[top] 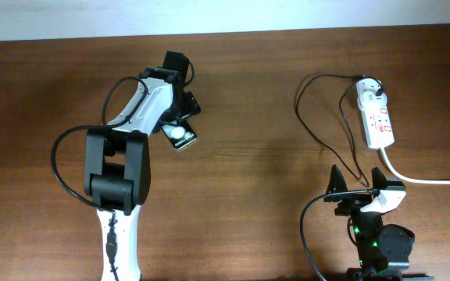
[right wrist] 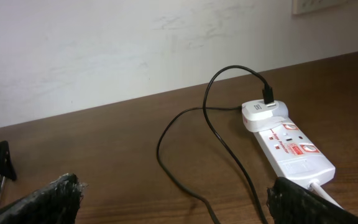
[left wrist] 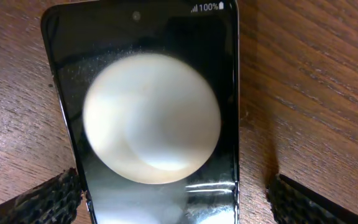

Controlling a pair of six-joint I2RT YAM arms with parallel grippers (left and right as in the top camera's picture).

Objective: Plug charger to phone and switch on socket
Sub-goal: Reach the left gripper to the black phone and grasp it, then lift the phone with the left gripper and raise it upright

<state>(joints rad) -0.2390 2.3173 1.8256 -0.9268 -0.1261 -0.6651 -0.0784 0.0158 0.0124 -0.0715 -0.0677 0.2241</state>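
Only your left wrist view shows the phone lit, reading 100%, inside the spread left tool. Overhead puts it at 9 o'clock on the tabletop; the right tool gapes too.

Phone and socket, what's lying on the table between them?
Overhead, the table is mostly bare between the phone and the socket. Only the charger lies there, its black cable looping just left of the socket.

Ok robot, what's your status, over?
Left gripper open astride phone. Right gripper open over charger cable. Adapter sits in socket; phone not plugged. Nothing in the way.
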